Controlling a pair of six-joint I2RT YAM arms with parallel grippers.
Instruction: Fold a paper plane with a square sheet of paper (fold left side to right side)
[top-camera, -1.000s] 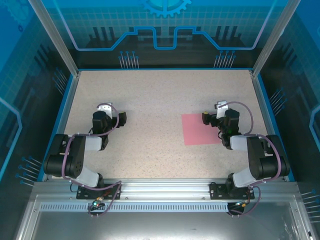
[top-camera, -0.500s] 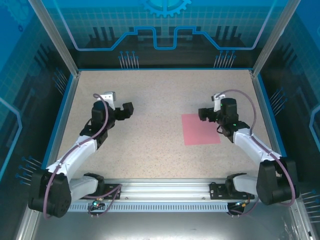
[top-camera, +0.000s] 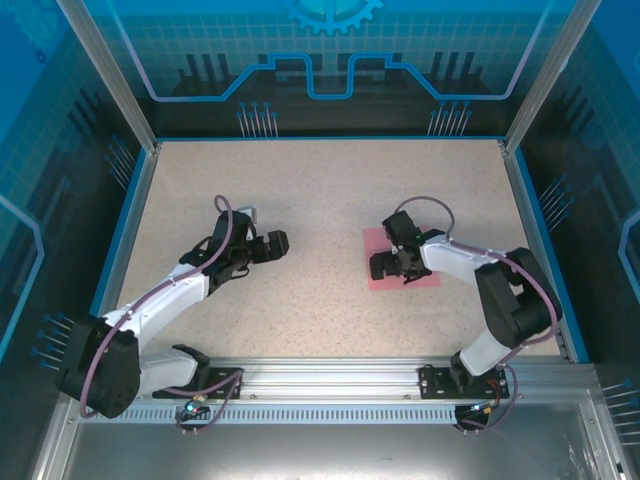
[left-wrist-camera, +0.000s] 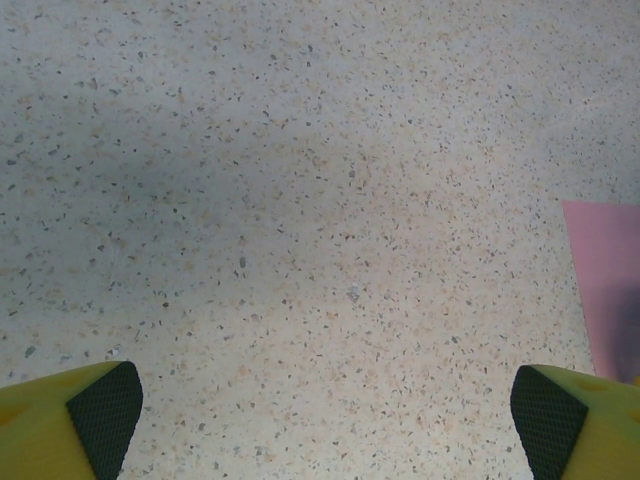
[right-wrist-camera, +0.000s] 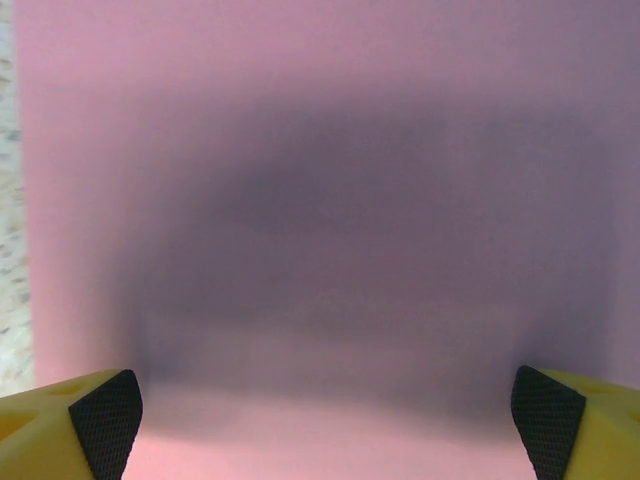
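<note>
The square sheet of paper (top-camera: 428, 280) is pink and lies flat on the speckled tabletop, right of centre. My right gripper (top-camera: 386, 266) hovers low over the sheet's left half and points down at it. In the right wrist view the pink sheet (right-wrist-camera: 320, 150) spreads across the frame under a dark shadow, and the right gripper (right-wrist-camera: 325, 425) stands open with nothing between its yellow fingers. My left gripper (top-camera: 277, 245) is open over bare table, left of the sheet. In the left wrist view the sheet's edge (left-wrist-camera: 605, 280) shows at the right beyond the open left gripper (left-wrist-camera: 325, 430). A paper plane is out of view.
The speckled beige table (top-camera: 320, 180) is bounded by a blue rim (top-camera: 130, 230) and aluminium posts (top-camera: 110, 80). A metal rail (top-camera: 320, 375) with both arm bases runs along the near edge.
Both arms have reached inward from their sides. The right gripper swung down and left onto the pink sheet. The left gripper moved right toward the table's centre. Both stayed open.
</note>
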